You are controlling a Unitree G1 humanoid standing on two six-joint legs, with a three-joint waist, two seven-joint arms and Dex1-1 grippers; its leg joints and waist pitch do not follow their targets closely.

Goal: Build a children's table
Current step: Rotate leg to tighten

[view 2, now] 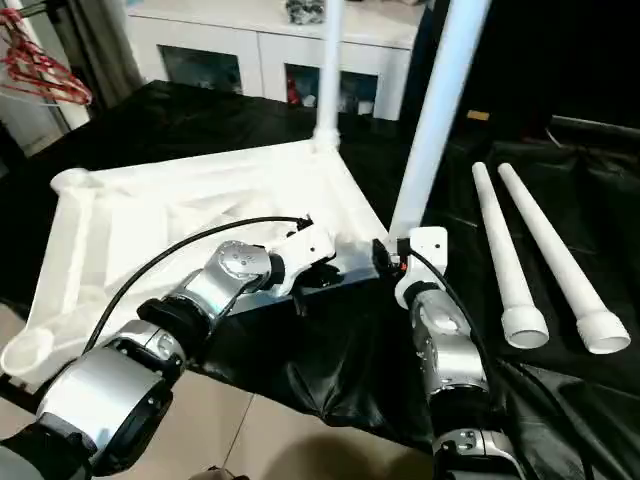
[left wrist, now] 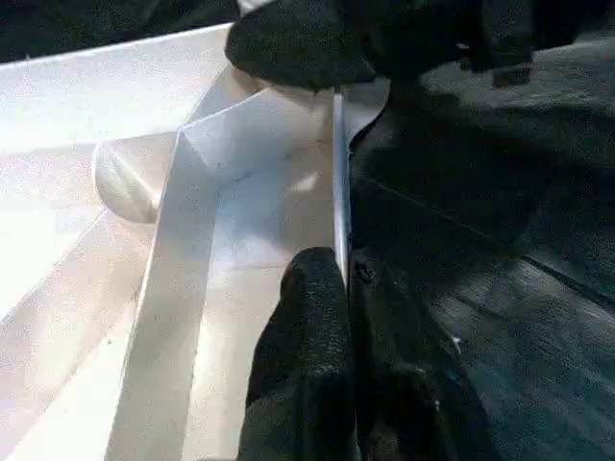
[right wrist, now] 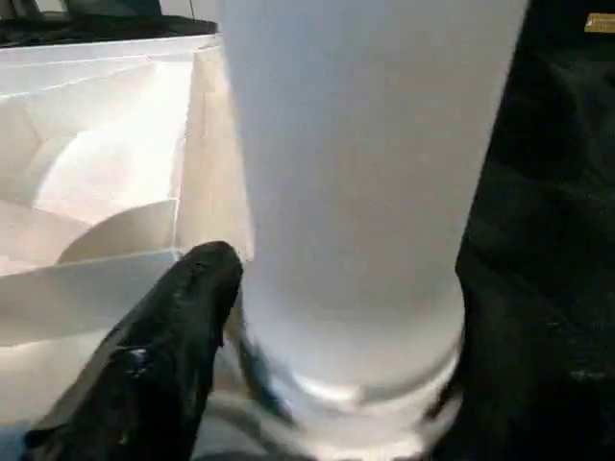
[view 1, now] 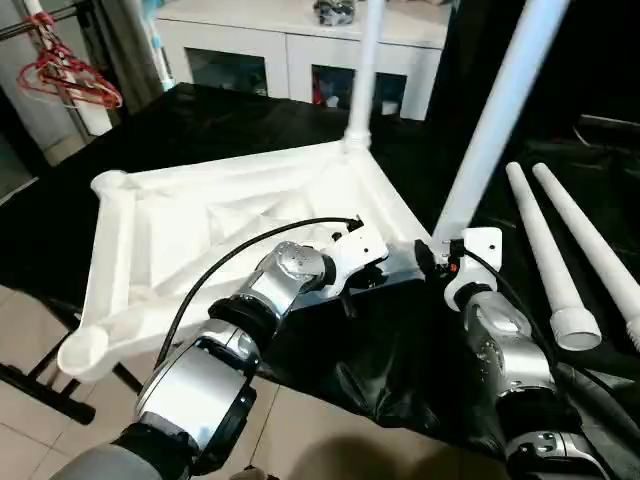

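White plastic tabletop (view 1: 230, 215), ribbed underside up, lies on black cloth (view 1: 400, 350) in the head views; two legs (view 1: 365, 70) stand in corner sockets, two loose legs (view 1: 545, 250) lie alongside on the cloth to the right. White cabinet (view 1: 290, 45) behind.

Left wrist view: left gripper (left wrist: 332, 288), jaws clenched on the tabletop's thin rim.

Right wrist view: right gripper's finger (right wrist: 163, 346) beside the near standing leg (right wrist: 356, 192); whether the jaws grasp it cannot be told.
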